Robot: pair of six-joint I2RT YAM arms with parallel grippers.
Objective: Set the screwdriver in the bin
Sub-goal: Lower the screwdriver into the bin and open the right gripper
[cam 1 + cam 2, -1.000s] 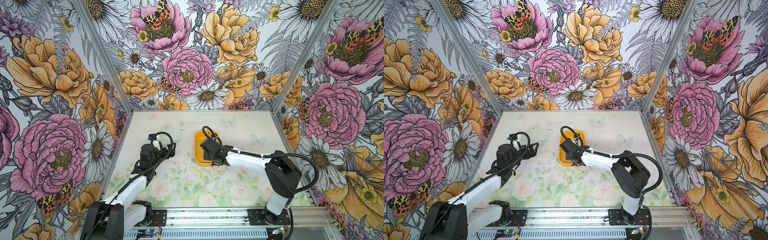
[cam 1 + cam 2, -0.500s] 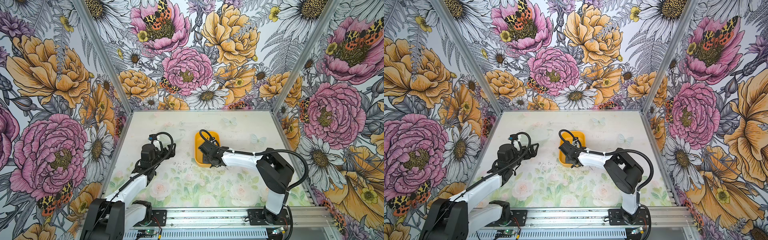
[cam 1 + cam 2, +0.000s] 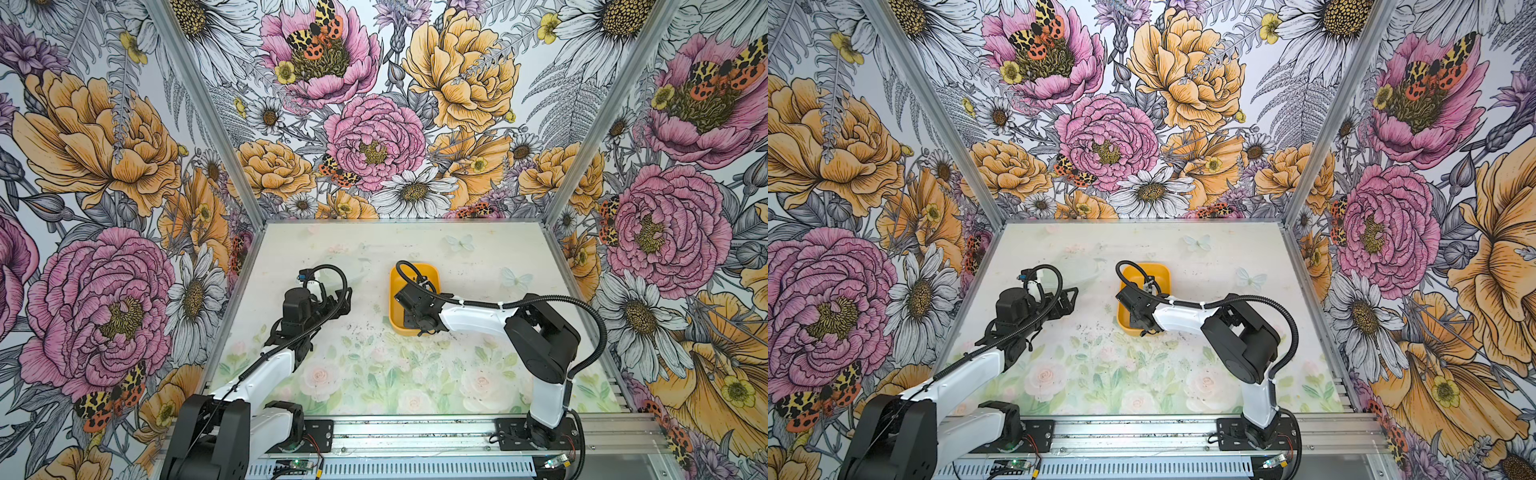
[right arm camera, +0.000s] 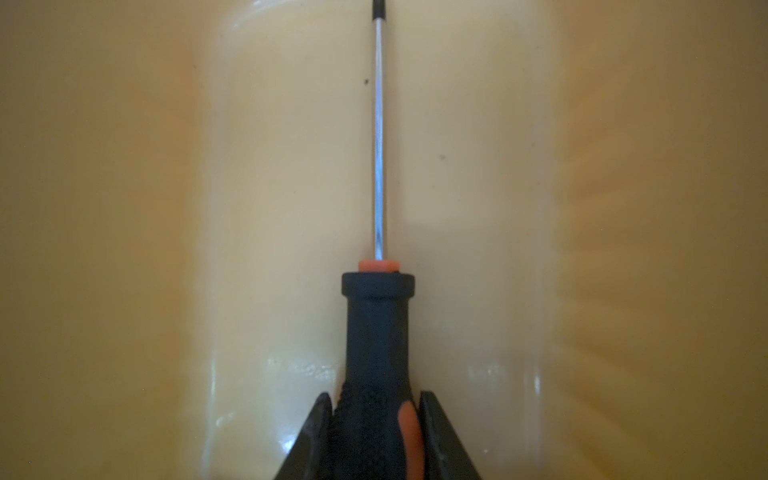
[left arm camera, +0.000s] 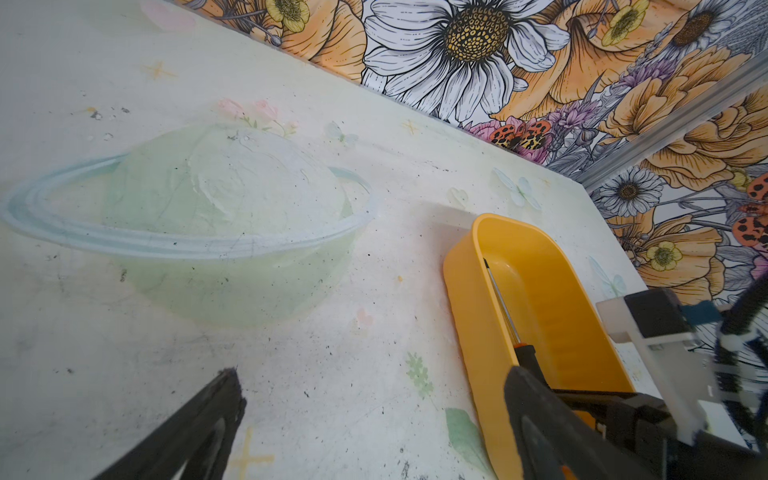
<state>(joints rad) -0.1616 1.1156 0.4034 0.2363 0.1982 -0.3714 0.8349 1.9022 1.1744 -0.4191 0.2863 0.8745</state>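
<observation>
- Over the last second the right arm's elbow has swung in toward the middle of the table (image 3: 374,249). Its wrist has settled lower over the bin (image 3: 428,272). The left arm has kept its place.
- The right gripper (image 4: 376,399) is clamped narrow on the black handle of the screwdriver (image 4: 378,328), one finger on each side.
- The shaft runs straight ahead of this gripper along the bin's length, inside the walls. Whether it rests on the floor cannot be told.
- To either side of the right gripper, bare yellow floor separates the tool from the bin's long walls. Ahead, the tip stops short of the rounded end wall.
- In the left wrist view the shaft lies close along the long wall of the bin (image 5: 469,311) nearer the left gripper.
- The left gripper (image 5: 374,382) is spread wide with nothing between its fingers. It hangs just beside that long wall, apart from it.
- Ahead of the left gripper, bare table reaches to the flowered back wall (image 5: 457,62).
</observation>
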